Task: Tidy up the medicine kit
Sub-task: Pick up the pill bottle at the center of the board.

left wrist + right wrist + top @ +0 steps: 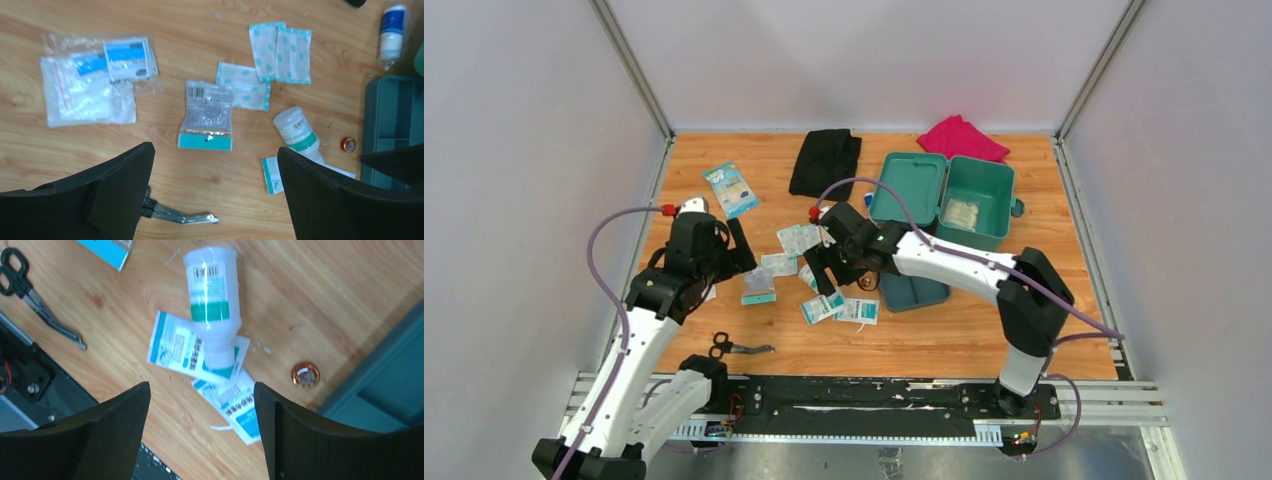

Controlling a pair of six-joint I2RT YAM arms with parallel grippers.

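The teal medicine kit (pixel 984 195) stands open at the back right, its lid (pixel 911 185) lying to the left and a clear packet (pixel 961 214) inside. Its grey-blue inner tray (pixel 914 291) lies on the table in front of it and also shows in the left wrist view (pixel 395 125). My right gripper (pixel 202 385) is open and empty above a fallen white bottle with a green label (pixel 212 300) and blue-white sachets (pixel 175 347). My left gripper (pixel 215 150) is open and empty, hovering near a silver pouch with a teal strip (pixel 207 115).
Plaster packets (pixel 280 52), clear bags (pixel 95 85), a small round copper tin (pixel 305 375) and a wrapped blue-white roll (pixel 392 30) lie about. Scissors (pixel 739 348) lie near the front edge. A blue pack (pixel 731 189), a black cloth (pixel 826 160) and a pink cloth (pixel 962 138) lie at the back.
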